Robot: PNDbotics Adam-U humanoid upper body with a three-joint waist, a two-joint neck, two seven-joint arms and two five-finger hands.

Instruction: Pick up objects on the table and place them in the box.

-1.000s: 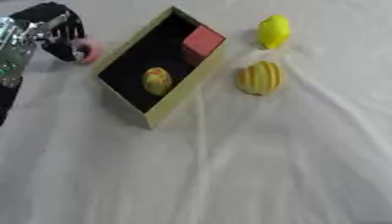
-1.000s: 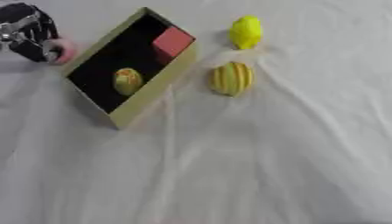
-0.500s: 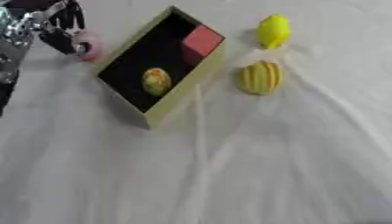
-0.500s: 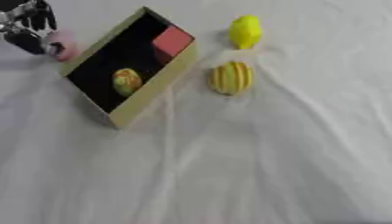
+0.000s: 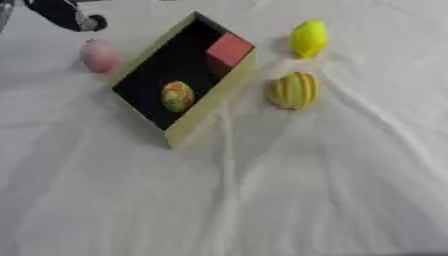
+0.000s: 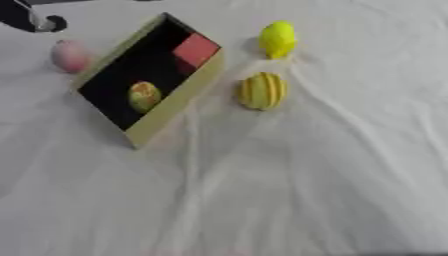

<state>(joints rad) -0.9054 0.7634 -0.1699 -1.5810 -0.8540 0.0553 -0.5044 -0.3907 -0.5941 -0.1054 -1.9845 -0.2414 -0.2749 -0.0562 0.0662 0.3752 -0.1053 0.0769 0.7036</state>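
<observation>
A shallow box [image 5: 213, 110] with a black inside and pale yellow walls lies askew at the upper middle. Inside it are a red cube [image 5: 229, 48] and a yellow-orange round fruit [image 5: 177, 96]. A pink round object [image 5: 99, 55] rests on the cloth just left of the box. Up in the top left corner, my left hand [image 5: 66, 14] shows only in part, open, apart from the pink object and holding nothing. To the right of the box lie a yellow lemon-like fruit [image 5: 308, 38] and a yellow striped fruit [image 5: 293, 90]. My right hand is out of sight.
A wrinkled white cloth [image 5: 262, 190] covers the whole table, with folds running from the fruits toward the near edge.
My left hand, which was at the pink object, has drawn back up toward the top left corner. The pink object now lies alone on the cloth beside the box.
</observation>
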